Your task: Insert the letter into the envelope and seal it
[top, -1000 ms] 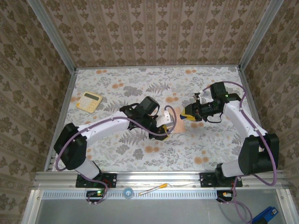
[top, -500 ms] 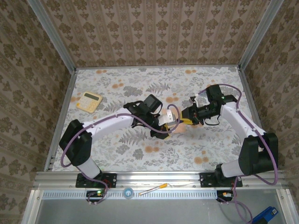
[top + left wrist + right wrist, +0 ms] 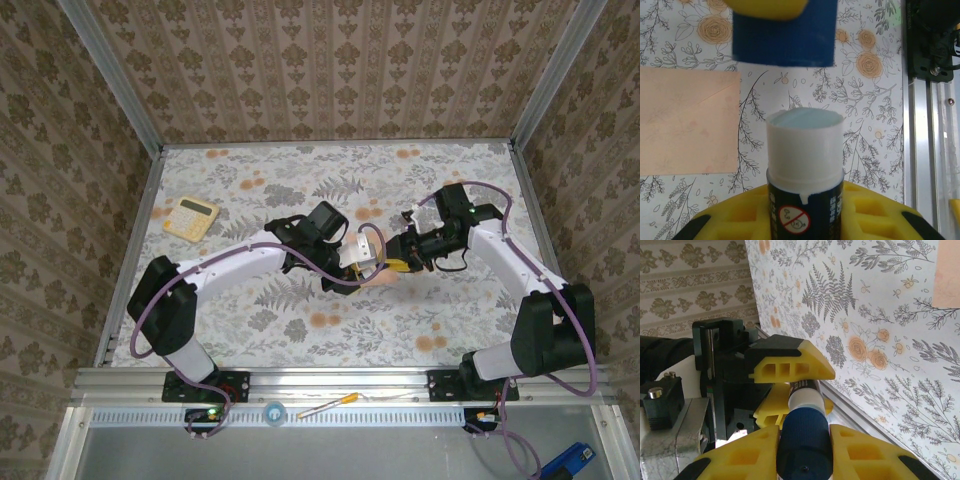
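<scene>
Bearing red prohibition symbol (image 3: 794, 220), dark-labelled white glue stick (image 3: 804, 150) is clamped in left gripper (image 3: 805, 225); right gripper (image 3: 805, 452) clamps blue plastic cap (image 3: 784, 37).

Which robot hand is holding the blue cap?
The right gripper: it pinches the dark blue cap. The left gripper holds the uncapped glue stick instead.

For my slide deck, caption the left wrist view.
Uncapped glue stick below its blue cap; envelope flat on table, left.

The calculator (image 3: 191, 216) blocks the table's (image 3: 450, 310) far-left corner; near edge lies open.
</scene>
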Motion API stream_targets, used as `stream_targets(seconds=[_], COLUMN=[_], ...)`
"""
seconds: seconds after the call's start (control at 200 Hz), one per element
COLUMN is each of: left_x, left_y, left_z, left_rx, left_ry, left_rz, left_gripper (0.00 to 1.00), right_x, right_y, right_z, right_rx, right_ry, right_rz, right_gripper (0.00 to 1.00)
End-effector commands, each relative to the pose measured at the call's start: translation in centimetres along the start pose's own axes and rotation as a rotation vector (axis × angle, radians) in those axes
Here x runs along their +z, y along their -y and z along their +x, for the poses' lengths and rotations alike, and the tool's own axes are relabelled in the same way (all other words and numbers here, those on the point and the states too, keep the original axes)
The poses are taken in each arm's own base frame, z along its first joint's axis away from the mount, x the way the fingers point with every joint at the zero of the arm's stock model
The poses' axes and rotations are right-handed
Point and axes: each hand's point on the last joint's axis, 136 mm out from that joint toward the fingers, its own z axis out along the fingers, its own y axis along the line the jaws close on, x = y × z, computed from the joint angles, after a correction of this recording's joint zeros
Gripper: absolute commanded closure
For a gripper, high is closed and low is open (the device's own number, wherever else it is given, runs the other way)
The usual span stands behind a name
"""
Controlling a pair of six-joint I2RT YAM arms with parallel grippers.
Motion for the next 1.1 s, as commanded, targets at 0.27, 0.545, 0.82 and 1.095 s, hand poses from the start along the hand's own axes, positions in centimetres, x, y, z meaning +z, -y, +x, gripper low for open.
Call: stream_targets(seconds=[0.27,0.545,0.82,1.095], left_x=[-0.1,-0.1,-0.2,-0.1], left_y=[-0.3,-0.4,-0.4,-0.3], left_z=[-1.4,-1.6,-2.0,-2.0], left_rx=[0.033,0.031,0.029,0.025], left_ry=[0.017,0.020,0.031,0.035], left_rz=[-0.012,-0.010,-0.011,-0.006], left_gripper=[1.00,1.00,1.00,1.00], right_x=[0.9,1.2,1.6,2.2], right_y=[-0.1,-0.2,-0.1,-0.3], right_z=[0.8,0.6,0.4,0.3], right_rx=[0.018,0.014,0.015,0.018], right_ry=[-0.053,-0.051,-0.056,-0.061], right_rz=[-0.018,-0.022,-0.017,-0.027], right_gripper=[0.74,0.74,0.74,0.74])
